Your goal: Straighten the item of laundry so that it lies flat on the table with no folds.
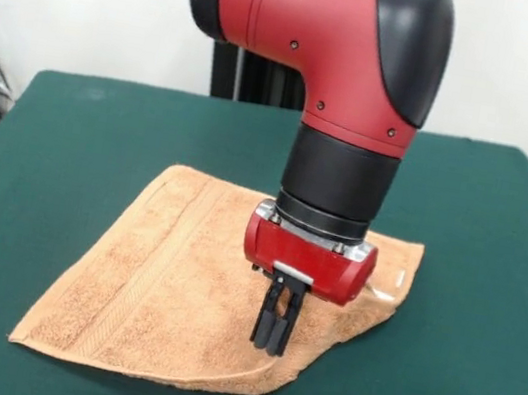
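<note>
End effector (pixel 271 345) over partly hidden towel (pixel 169 283)

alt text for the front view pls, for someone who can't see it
A red and black robot arm reaches down over an orange-tan towel on a dark green table, its gripper with jaws shut, at the cloth near the towel's front edge. The towel is not flat: its front right part is folded over.
</note>
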### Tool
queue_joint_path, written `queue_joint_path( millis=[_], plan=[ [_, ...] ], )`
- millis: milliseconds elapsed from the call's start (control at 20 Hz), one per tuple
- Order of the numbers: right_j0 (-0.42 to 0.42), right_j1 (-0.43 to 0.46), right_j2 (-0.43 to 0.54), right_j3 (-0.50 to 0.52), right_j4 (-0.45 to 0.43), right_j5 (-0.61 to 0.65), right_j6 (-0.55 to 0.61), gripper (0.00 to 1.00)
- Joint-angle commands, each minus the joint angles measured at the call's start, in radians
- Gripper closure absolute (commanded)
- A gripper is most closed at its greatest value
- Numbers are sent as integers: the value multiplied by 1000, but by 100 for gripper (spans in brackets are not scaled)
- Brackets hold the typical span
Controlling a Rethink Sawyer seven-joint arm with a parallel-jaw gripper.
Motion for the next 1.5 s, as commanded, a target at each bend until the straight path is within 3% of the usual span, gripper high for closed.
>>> queue_joint_path(
  millis=[50, 200, 450, 850, 1350, 1500],
  plan=[
    [14, 14, 21, 116, 49, 43, 223, 100],
    [18, 7, 3, 94, 53, 84, 214, 100],
    [51, -58, -53, 50, 72, 256, 218, 100],
    [94, -68, -137, -116, 80, 523, 266, 100],
    [92, -63, -175, -256, 71, 692, 261, 100],
    [90, -62, -165, -237, 72, 658, 257, 100]
  ],
)
